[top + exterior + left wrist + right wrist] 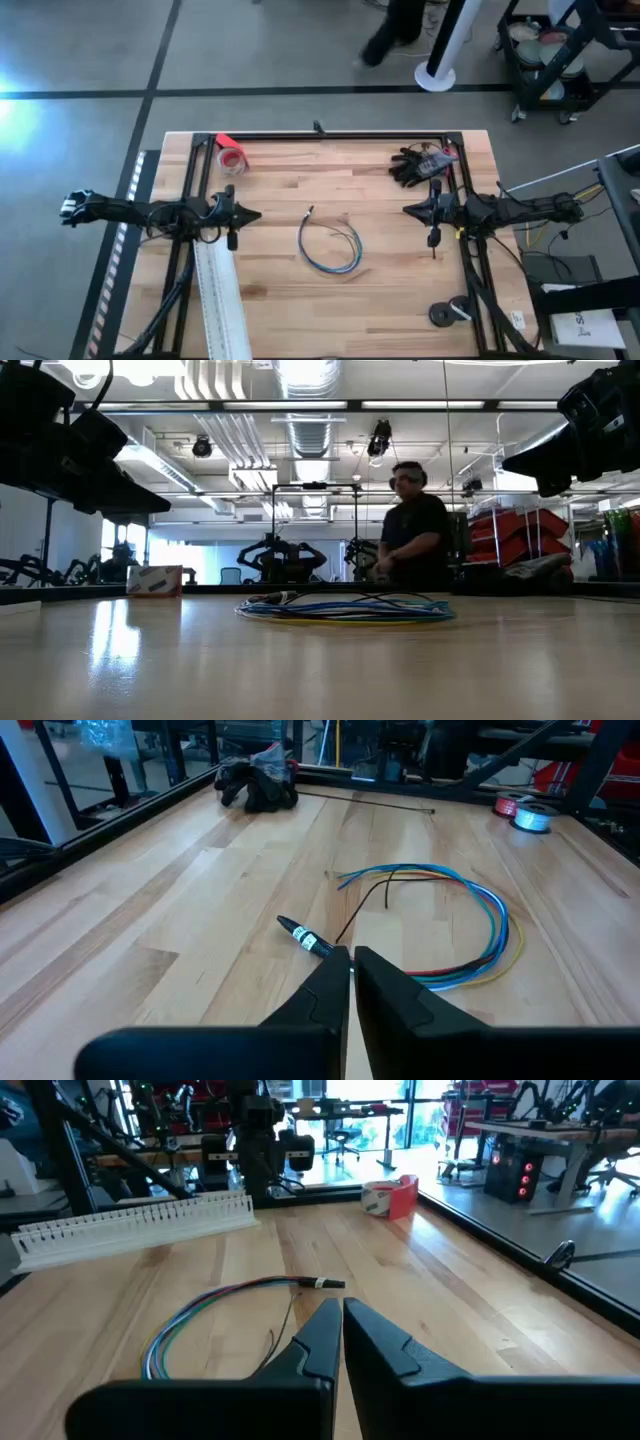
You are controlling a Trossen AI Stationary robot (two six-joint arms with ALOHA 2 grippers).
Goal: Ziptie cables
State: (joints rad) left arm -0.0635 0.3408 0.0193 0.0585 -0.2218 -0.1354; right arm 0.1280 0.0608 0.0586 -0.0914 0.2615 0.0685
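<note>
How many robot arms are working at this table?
2. The left arm hangs over the table's left side, the right arm over its right; the cables lie between them. None seems hidden.

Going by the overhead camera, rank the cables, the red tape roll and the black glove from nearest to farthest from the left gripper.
From the left gripper:
1. Red tape roll, at the far left corner.
2. Cables, coiled at the table's middle; close to the tape roll's distance.
3. Black glove, far right side.

A grey floor (90,60) crossed by dark lines surrounds the wooden table (380,300). Behind it, ceiling strip lights (300,404), exposed ducts (240,435), bright windows (200,555), red shelving (515,535) and a standing person (412,530).
</note>
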